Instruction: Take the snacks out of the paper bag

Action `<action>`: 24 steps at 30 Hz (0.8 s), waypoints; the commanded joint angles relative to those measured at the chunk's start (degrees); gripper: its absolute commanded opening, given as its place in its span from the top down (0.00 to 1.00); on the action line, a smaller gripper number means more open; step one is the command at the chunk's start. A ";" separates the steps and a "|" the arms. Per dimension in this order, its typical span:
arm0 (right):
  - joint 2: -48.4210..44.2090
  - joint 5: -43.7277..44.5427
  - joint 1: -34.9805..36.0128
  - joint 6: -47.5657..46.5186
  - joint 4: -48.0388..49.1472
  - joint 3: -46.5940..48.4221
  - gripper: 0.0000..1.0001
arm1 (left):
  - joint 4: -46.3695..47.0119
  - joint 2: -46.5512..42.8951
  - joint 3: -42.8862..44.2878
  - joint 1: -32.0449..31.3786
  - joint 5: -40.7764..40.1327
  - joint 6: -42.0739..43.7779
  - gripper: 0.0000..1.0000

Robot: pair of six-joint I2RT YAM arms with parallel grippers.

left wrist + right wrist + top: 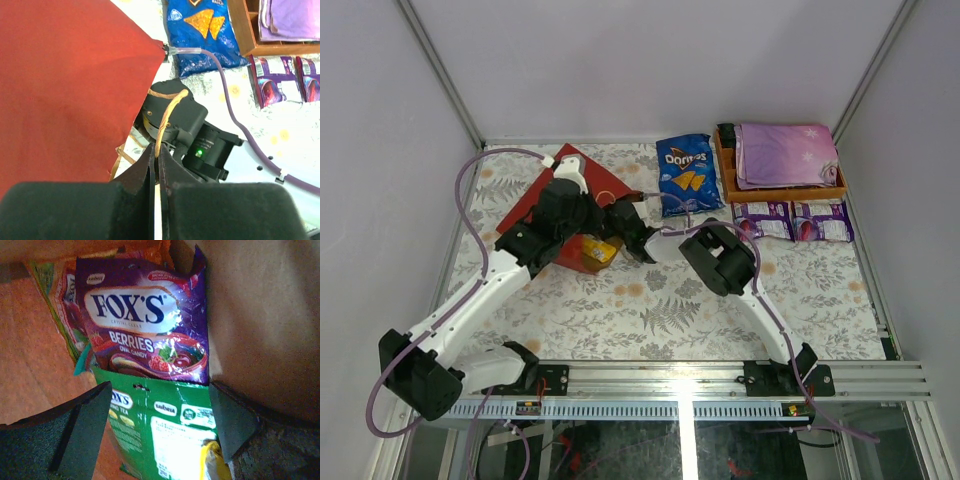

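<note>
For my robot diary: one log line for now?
left gripper: shut on bag handle | right gripper: open, inside paper bag, at green pack

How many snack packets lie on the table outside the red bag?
3. The blue Doritos bag lies left of the orange tray; the left purple packet and the right purple packet lie side by side before it. More are inside the paper bag, some perhaps hidden.
</note>
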 commanded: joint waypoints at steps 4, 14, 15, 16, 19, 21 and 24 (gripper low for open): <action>-1.07 7.35 2.24 6.23 -9.81 2.74 0.17 | -1.47 -1.66 3.12 -3.41 0.71 0.53 1.00; 5.99 6.27 3.06 9.84 -8.19 11.10 0.19 | -1.82 -1.48 3.48 -4.08 1.41 0.88 1.00; 6.60 6.09 2.97 9.86 -7.18 11.54 0.24 | -1.82 -1.62 3.51 -4.06 1.68 0.96 1.00; 7.31 5.74 2.93 9.72 -5.86 11.88 0.28 | -1.82 -1.83 3.44 -4.19 1.88 0.95 1.00; 8.53 4.76 2.54 7.73 -3.01 13.48 0.45 | -1.82 -2.29 3.25 -4.16 2.20 1.09 1.00; 8.90 4.18 2.23 6.18 -0.92 14.02 0.61 | -1.86 -2.71 3.11 -4.17 1.77 1.23 1.00; 8.11 3.44 1.82 3.75 1.40 13.39 0.99 | -2.16 -3.18 2.86 -4.12 0.51 1.42 1.00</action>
